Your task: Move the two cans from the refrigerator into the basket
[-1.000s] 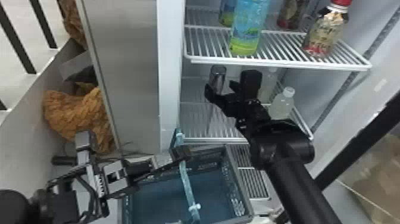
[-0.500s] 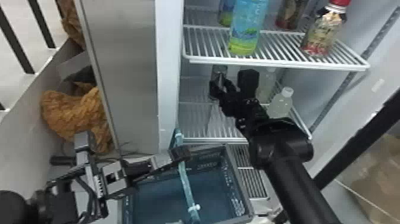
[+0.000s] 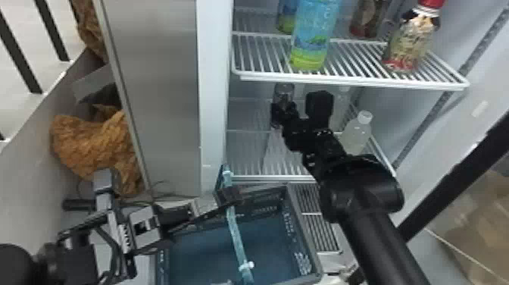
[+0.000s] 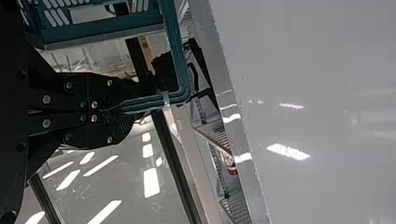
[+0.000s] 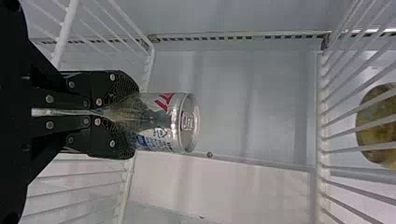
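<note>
In the head view my right gripper is inside the refrigerator at a silver can, below the upper shelf. The right wrist view has the right gripper shut on the lower part of that can, its lid end pointing away from the fingers. My left gripper is at the handle of the blue-grey basket, in front of the refrigerator. In the left wrist view the left gripper is shut on the teal handle, beside the basket wall.
On the upper wire shelf stand a green-blue bottle and a red-capped bottle. A pale bottle stands right of the right gripper. The refrigerator's side panel rises behind the left gripper.
The right gripper's fingers stood apart beside the can a second ago; they have closed on it. The left gripper has stayed at the basket handle.
</note>
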Tool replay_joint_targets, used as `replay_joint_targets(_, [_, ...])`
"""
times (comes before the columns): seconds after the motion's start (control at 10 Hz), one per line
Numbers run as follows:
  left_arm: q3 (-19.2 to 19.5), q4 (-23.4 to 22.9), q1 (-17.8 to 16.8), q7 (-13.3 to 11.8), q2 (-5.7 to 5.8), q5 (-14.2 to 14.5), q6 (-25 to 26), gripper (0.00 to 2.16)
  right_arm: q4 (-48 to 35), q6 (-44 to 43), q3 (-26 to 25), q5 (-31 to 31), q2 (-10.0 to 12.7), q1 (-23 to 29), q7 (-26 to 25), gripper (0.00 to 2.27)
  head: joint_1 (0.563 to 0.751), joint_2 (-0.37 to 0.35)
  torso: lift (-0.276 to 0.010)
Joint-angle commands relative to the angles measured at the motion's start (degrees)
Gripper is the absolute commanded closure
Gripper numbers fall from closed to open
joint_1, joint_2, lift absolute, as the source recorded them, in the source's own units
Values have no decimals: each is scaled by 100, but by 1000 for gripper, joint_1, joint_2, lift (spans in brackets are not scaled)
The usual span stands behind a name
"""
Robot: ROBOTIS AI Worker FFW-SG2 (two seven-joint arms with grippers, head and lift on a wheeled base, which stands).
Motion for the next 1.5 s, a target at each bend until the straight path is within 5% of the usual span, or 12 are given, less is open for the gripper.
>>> replay_joint_targets(0.0, [0,7,0,-1,0,0,0,1210,-526,163,-29,17,-44,289,-13,1285,695,-162,-219])
replay_joint_targets(1.4, [103,7,70,-1,-9,-11,-14,1210,-4211,1203,40,-920,-545,2638,-4,1285,695,-143,-219])
